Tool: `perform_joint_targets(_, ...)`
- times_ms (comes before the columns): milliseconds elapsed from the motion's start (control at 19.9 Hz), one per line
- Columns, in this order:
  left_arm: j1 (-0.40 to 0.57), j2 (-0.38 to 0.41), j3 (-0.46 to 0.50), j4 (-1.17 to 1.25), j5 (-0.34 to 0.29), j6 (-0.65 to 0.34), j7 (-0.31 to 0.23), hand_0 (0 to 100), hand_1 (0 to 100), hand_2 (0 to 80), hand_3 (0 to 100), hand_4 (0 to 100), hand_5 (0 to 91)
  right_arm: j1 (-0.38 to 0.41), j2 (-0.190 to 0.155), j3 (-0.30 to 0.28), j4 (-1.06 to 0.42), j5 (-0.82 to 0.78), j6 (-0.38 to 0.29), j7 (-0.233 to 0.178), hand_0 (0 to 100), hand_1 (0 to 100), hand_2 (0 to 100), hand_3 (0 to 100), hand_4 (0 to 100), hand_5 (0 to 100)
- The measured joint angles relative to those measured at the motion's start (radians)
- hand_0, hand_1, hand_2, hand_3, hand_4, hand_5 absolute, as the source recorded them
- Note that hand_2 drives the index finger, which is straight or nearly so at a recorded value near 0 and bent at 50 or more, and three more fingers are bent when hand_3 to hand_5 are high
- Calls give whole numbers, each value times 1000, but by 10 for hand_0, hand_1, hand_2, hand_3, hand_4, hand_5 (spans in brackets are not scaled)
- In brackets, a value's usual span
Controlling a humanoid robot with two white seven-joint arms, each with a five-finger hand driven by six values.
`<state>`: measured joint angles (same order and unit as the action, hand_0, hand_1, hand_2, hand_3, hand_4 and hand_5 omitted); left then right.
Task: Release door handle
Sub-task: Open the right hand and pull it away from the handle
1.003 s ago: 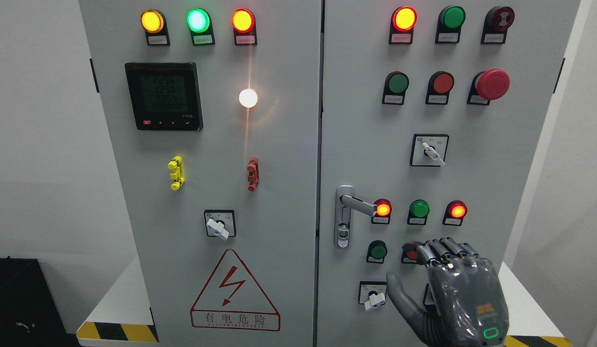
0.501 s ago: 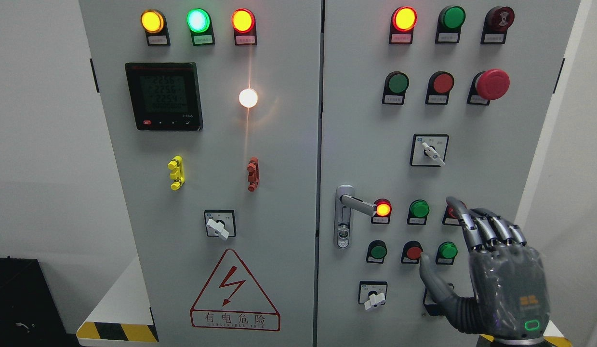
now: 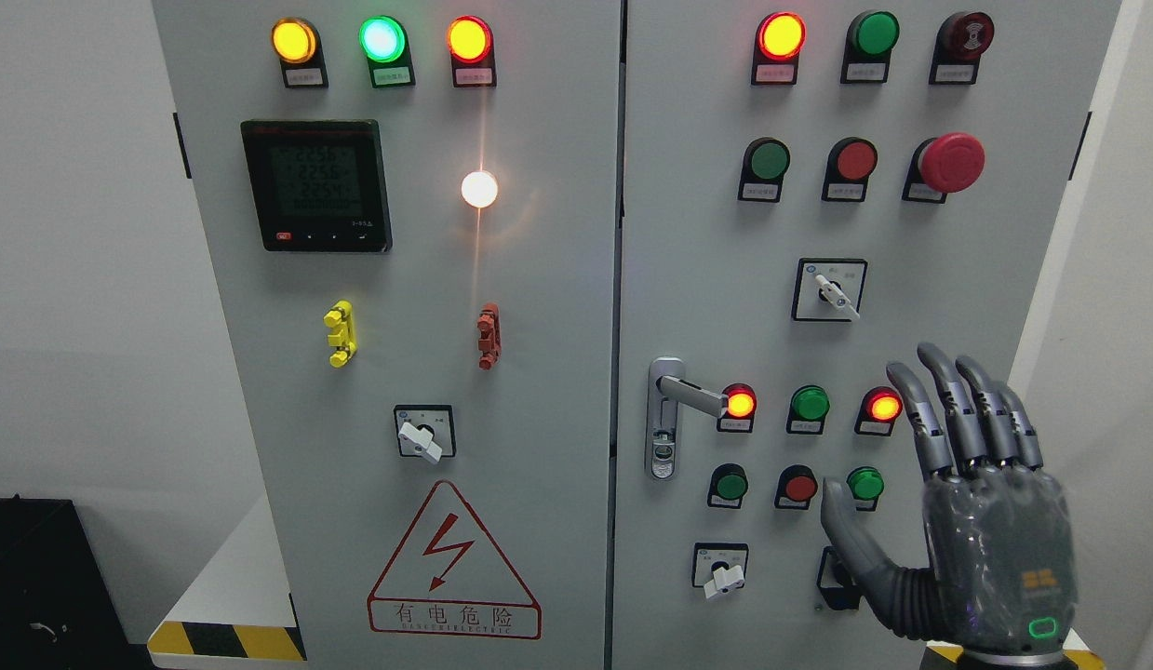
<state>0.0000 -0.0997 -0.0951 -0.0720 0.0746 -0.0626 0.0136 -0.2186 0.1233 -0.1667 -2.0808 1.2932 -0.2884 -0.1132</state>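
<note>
Right hand (image 3: 967,521) at lower right, fingers spread and holding nothing, well apart from the silver door handle (image 3: 692,395) at centre; its lever lies roughly horizontal, pointing right.

Industrial electrical room, grey two-door control cabinet (image 3: 539,307) with indicator lamps, digital meter (image 3: 316,185), high-voltage warning triangle (image 3: 453,563)
</note>
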Motion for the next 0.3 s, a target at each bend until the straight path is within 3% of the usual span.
perform_joint_targets(301,0,0,0,0,0,0,0,120,556,0,0,0,0,19,5,0,-3,-3,-29,-18,539,296,42,85,107,81)
